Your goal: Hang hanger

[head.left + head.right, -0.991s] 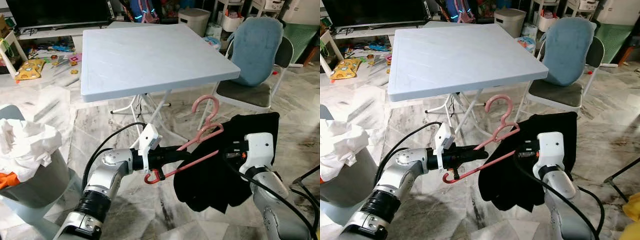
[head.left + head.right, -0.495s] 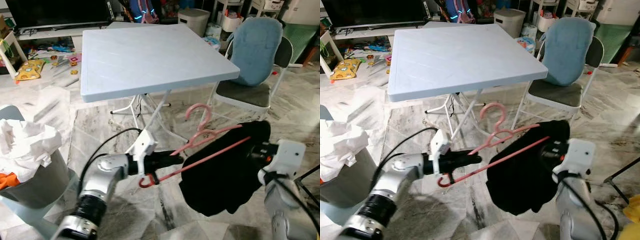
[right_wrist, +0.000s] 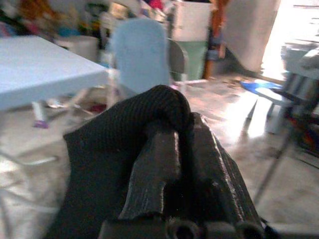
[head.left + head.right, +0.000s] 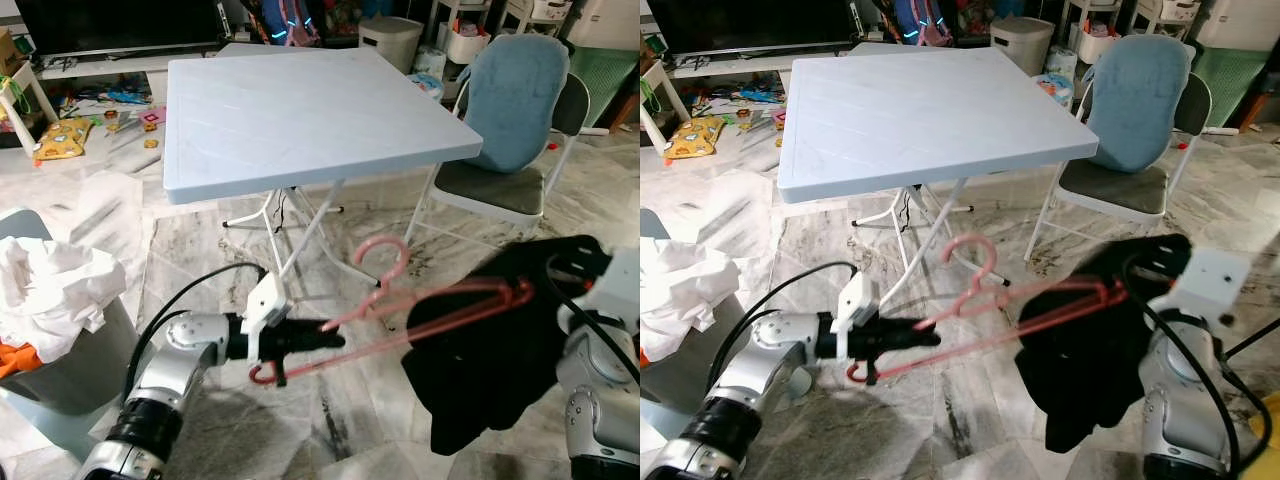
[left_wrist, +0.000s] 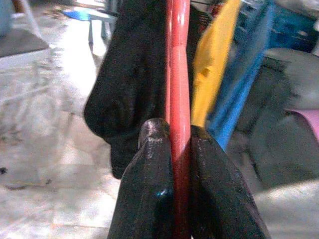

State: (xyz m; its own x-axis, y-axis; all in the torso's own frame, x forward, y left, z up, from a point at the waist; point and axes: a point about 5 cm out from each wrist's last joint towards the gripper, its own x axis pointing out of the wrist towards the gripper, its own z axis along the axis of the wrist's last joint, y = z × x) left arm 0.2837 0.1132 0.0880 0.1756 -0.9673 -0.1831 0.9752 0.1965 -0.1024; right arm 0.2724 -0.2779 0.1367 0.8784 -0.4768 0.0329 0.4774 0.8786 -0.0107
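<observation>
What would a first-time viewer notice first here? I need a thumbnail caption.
Low in front, the left gripper clamps a pink hanger, while the right gripper pinches a black garment pulled clear of its far end. Behind stand a pale blue table and a blue-cushioned chair.

A lived-in home living room: marble-tiled floor, a pale blue folding table with a padded chair beside it, a dark television on a low stand, toys scattered on the floor, and a laundry basket heaped with white cloth.
</observation>
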